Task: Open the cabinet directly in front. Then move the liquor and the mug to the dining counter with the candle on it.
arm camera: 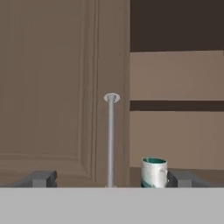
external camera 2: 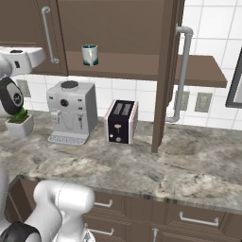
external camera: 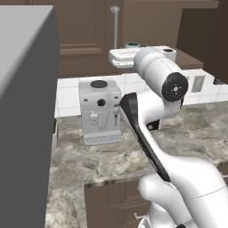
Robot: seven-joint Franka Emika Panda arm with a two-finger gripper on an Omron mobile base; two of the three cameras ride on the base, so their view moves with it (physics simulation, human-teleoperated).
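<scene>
You are midway through the cabinet step: the right door (external camera 2: 165,71) stands swung out edge-on, the left door (arm camera: 61,87) is shut. The gripper (arm camera: 111,178) hangs with jaws wide apart and empty, facing the left door's handle (arm camera: 110,140). The mug (arm camera: 154,172) stands on the shelf (external camera 2: 142,66) just right of that handle; the liquor cannot be made out. Judged next: either pull the left door, or reach right for the mug. Keep clear of the handle and the open door's edge; the shelf beyond the mug offers room.
</scene>
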